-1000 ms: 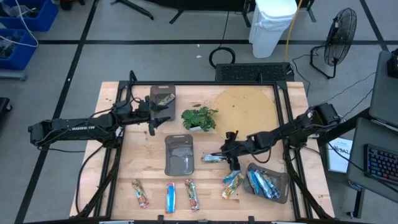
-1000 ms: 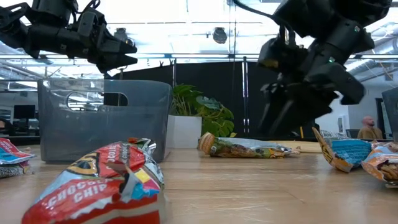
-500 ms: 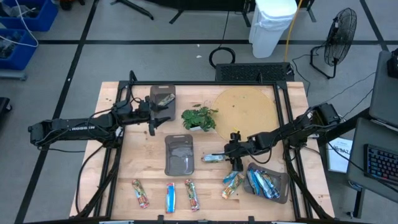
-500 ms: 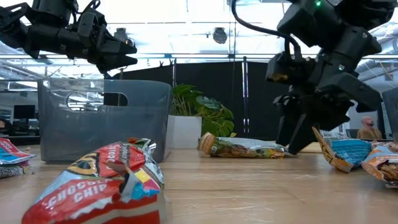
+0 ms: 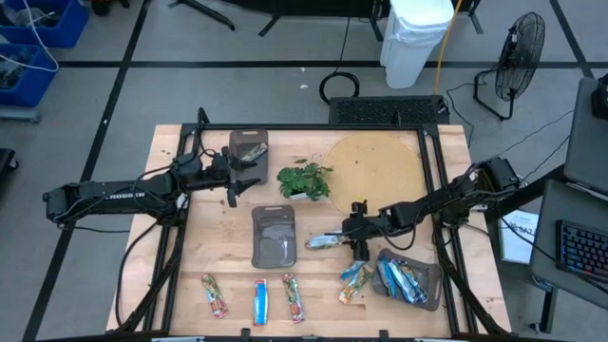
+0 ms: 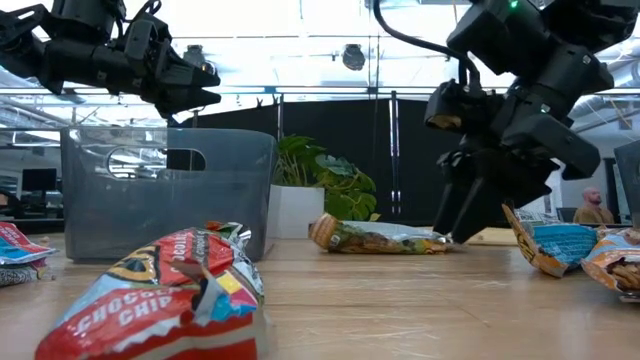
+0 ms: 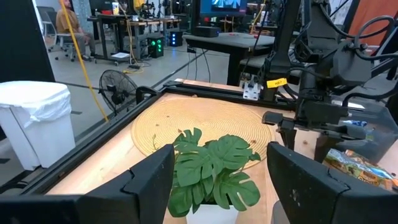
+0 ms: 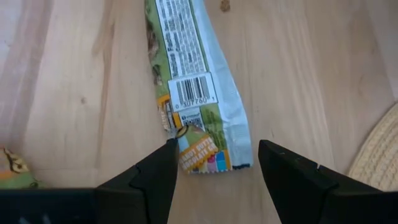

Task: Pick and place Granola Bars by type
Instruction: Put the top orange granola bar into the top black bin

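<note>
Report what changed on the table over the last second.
The right claw, fingers open, has nudged the green bar slightly toward the middle tray; it straddles the bar's end without gripping. The left claw stays open beside the plant. Other bars unmoved.

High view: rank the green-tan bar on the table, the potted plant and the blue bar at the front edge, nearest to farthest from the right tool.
1. green-tan bar: right beside the right tool
2. potted plant: mid-table, toward the back
3. blue bar: front edge, toward the left
</note>
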`<action>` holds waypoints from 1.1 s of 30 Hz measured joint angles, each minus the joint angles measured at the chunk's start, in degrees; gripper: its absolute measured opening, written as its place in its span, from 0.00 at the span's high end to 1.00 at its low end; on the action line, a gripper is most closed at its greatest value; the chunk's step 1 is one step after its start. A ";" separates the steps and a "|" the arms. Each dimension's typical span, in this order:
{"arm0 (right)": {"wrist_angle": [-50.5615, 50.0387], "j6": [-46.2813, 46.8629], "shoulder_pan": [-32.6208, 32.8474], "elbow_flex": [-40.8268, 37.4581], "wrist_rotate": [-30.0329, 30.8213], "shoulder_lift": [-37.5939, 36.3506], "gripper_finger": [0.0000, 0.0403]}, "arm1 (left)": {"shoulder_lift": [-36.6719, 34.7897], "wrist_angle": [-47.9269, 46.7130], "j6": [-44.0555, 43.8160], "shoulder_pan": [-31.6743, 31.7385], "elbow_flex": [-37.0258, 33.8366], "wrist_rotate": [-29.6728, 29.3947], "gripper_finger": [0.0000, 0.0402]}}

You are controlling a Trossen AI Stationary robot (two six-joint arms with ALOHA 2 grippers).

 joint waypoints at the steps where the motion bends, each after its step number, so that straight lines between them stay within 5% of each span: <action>1: 0.04 0.02 0.00 0.00 -0.01 0.00 0.47 | -0.04 0.00 -0.02 0.00 0.00 0.00 0.36; 23: 7.54 -0.02 -0.49 0.15 -1.13 6.19 0.49 | -0.05 -0.41 0.11 0.00 0.00 -0.03 0.36; 27: 6.91 -0.33 -0.63 0.04 -1.37 5.15 0.60 | -0.05 -0.43 0.11 0.00 0.00 -0.02 0.36; 33: 6.36 -3.65 -1.15 -0.02 -1.88 4.52 0.94 | -0.05 -0.41 0.11 0.00 0.00 -0.02 0.36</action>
